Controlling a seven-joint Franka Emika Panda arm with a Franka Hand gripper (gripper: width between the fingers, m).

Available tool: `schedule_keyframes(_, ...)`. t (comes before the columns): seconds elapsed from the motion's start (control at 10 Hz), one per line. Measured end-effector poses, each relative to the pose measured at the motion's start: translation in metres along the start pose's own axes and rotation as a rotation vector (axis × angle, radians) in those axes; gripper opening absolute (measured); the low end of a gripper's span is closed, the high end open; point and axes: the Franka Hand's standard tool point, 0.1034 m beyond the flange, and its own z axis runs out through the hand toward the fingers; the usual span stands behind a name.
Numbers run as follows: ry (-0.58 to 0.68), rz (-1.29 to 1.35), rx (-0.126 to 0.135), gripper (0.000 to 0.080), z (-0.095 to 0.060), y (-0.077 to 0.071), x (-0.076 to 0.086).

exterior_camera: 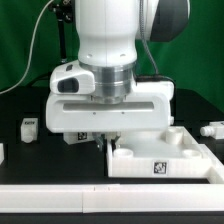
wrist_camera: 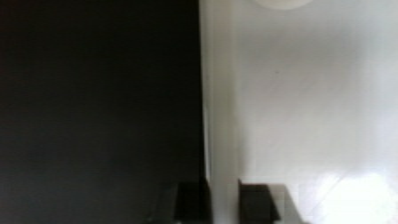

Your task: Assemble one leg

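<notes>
The large flat white tray-like piece (exterior_camera: 165, 155) lies on the black table, with a marker tag on its front side. My gripper (exterior_camera: 107, 138) is low near the piece's front corner on the exterior view's left. In the wrist view the two dark fingers (wrist_camera: 187, 200) stand close together astride the piece's edge (wrist_camera: 210, 120), so my gripper (wrist_camera: 224, 200) looks shut on that rim. One leg (exterior_camera: 28, 126) lies on the table at the exterior view's left, untouched. Another leg (exterior_camera: 210, 129) lies at the right. A third white part (exterior_camera: 2, 151) shows at the far left edge.
A white bar (exterior_camera: 100, 200) runs along the front of the table. A white cable (exterior_camera: 30, 50) hangs at the back left. The wide white hand body (exterior_camera: 110, 105) hides the table just behind the tray-like piece.
</notes>
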Motion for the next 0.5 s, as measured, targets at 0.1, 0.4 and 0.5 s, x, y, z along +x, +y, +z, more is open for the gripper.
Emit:
schedule_keyframes(0.1, 0.001, 0.002, -0.033, 0.0054, -0.007, -0.001, 0.023)
schedule_keyframes(0.4, -0.077, 0.052, -0.087, 0.0054, -0.011, -0.001, 0.047)
schedule_keyframes(0.5, -0.075, 0.053, -0.103, 0.0054, -0.010, -0.001, 0.047)
